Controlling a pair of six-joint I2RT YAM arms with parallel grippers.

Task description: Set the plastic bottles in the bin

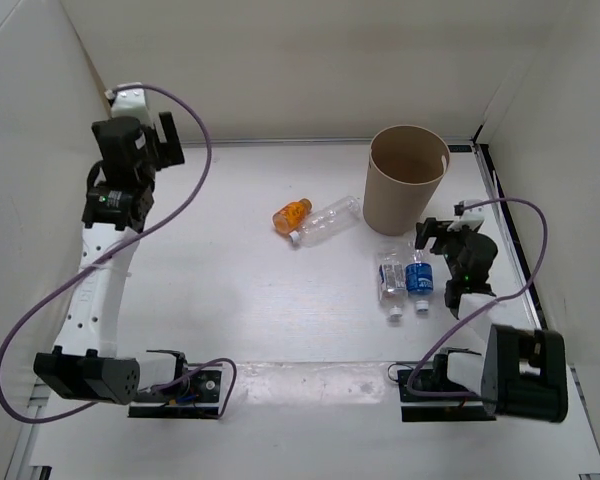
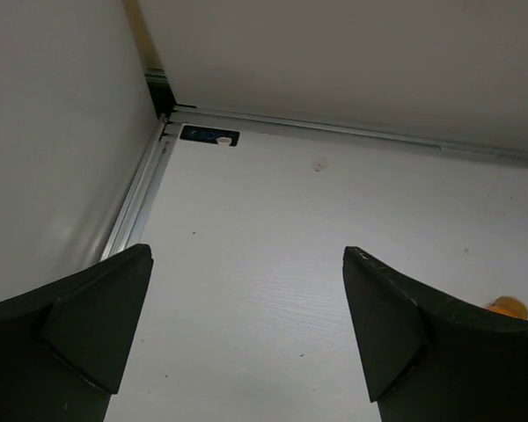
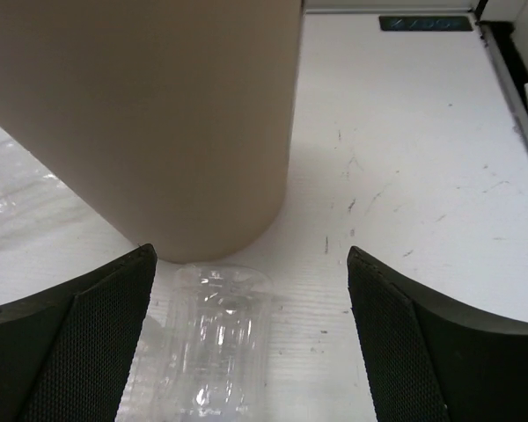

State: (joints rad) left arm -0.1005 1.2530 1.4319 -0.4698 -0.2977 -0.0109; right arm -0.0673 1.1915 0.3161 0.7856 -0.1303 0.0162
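White table (image 1: 260,300), white walls (image 1: 310,60); dark marks (image 3: 352,207), perhaps scratches, beside bin (image 1: 405,205).

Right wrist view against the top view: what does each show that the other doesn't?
Right wrist only: the foot of the bin close up, with a clear bottle lying just before it, framed by the open right gripper. Top only: the orange bottle, the long clear bottle, the bin's open rim, the left arm. Both: the bin, the right gripper, and probably that clear bottle.
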